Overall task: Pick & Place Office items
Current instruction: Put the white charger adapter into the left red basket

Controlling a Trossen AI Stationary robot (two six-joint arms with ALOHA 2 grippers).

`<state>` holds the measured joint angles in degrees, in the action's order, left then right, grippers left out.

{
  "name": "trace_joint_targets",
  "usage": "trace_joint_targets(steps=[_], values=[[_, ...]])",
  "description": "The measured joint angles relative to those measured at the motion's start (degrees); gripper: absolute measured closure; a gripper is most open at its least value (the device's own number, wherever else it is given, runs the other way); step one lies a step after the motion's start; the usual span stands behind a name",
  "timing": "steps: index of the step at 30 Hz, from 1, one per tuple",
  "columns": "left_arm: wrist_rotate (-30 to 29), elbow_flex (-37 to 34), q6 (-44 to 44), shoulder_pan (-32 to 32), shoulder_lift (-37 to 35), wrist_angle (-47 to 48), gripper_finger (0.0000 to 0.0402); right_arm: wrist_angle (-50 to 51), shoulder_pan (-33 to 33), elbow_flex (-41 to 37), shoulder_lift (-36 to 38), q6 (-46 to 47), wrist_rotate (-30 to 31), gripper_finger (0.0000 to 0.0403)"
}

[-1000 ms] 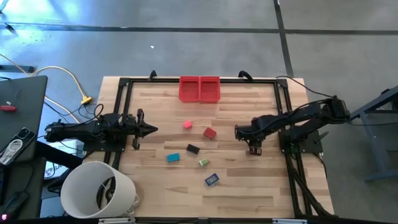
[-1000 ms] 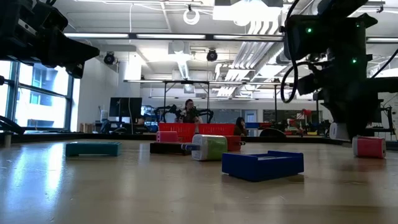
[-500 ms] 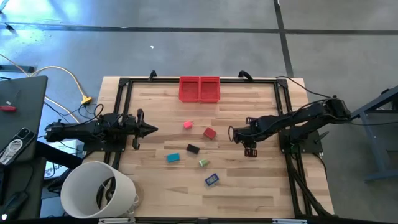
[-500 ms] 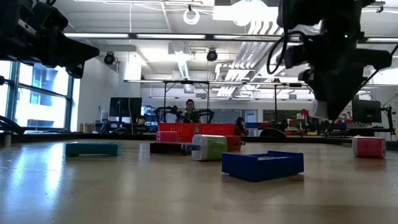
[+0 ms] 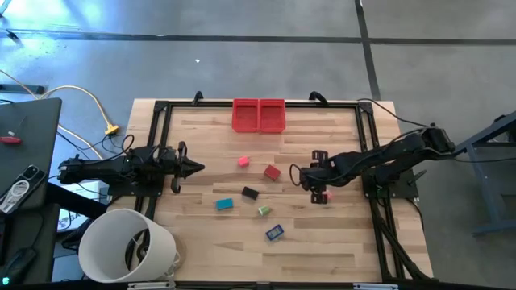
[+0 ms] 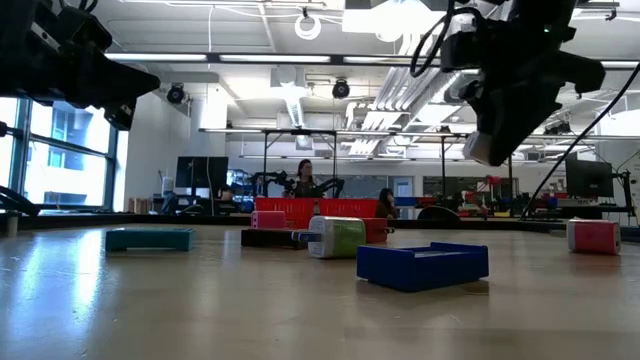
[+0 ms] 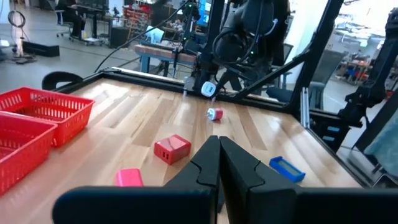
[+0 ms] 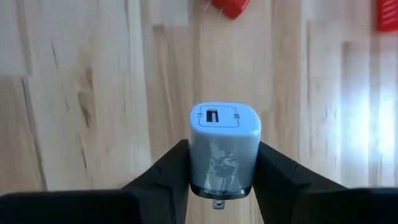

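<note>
Holding a white USB wall charger (image 8: 224, 149) between its fingers, my right gripper (image 5: 313, 179) hangs above the table's (image 5: 322, 242) right half, well off the wood as the low view shows it. From the right wrist camera I see the charger's port face turned toward the lens and a plug prong poking out below, with both fingers pressed on its sides. A small pink-and-white piece (image 5: 326, 194) lies on the boards just near of that gripper.

My left gripper (image 5: 193, 168) waits at the left edge with its fingers pressed together, holding nothing.

Loose items sit mid-table: a pink block (image 5: 243, 162), a red charger-like block (image 5: 272, 171) to its right, a black piece (image 5: 250, 193), a teal block (image 5: 224, 205), a small green-and-white piece (image 5: 264, 211) and a dark blue tray-shaped piece (image 5: 275, 233) nearest.

Two red baskets (image 5: 259, 115) stand side by side at the far edge. A white bucket (image 5: 129, 246) stands off the near left corner.
</note>
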<state>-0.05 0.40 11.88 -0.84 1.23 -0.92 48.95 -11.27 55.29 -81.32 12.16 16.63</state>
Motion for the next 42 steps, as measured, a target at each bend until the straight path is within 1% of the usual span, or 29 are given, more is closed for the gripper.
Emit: trace_joint_targets(steps=[6, 17, 23, 31, 37, 42], values=[[0.0, 0.0, 0.17, 0.0, 0.0, -1.35, 0.0401, -5.08, 0.0, 0.0, 0.0, -1.33, 1.45, 0.0275], [0.0, 0.0, 0.15, 0.0, 0.0, -2.15, 0.0401, -17.62, 0.0, 0.0, 0.0, -7.78, 1.46, 0.0272], [0.02, 0.0, 0.25, 0.0, 0.0, -2.15, 0.0401, -22.2, 0.0, 0.0, 0.0, -10.59, 1.34, 0.0277], [0.01, 0.0, 1.77, 0.0, 0.0, -2.15, 0.0401, -33.06, 0.0, 0.02, 0.01, -16.36, 0.98, 0.0272], [0.02, 0.0, 2.01, 0.0, 0.0, -2.33, 0.0401, -35.93, 0.0, 0.02, 0.0, -18.64, 0.85, 0.0274], [0.02, 0.0, 1.96, 0.0, 0.0, -4.67, 0.0401, -38.24, 0.0, 0.02, 0.0, -21.47, 1.11, 0.0273]])
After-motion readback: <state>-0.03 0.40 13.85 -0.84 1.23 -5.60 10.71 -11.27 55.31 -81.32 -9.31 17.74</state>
